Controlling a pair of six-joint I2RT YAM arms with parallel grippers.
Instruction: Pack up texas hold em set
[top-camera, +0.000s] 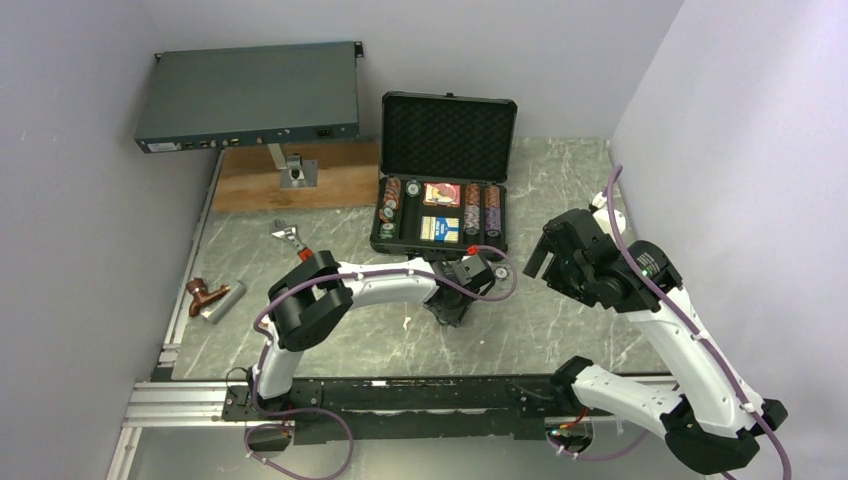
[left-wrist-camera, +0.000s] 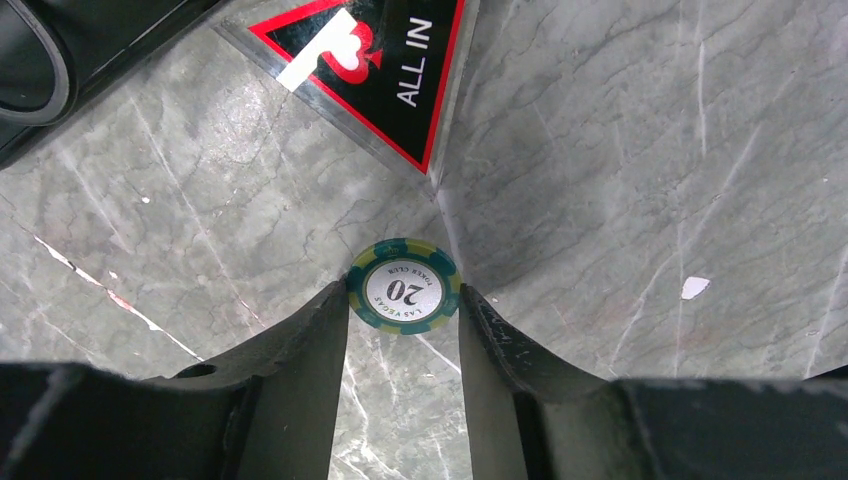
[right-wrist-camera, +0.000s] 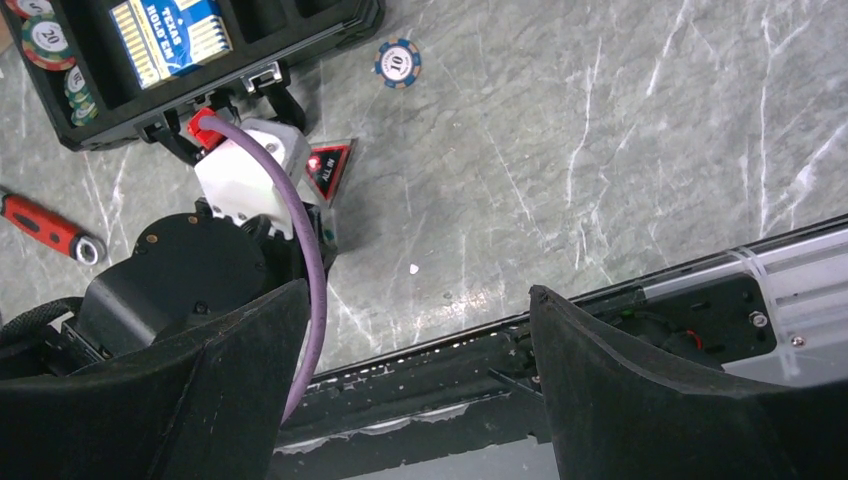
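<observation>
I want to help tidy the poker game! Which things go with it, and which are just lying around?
Belongs to the game: black case, card box, green chip, blue chip, red triangle token.

Just lying about: red-handled wrench, grey electronics box, wooden board.

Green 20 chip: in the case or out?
Out: the green chip lies flat on the table, between the left fingers.
</observation>
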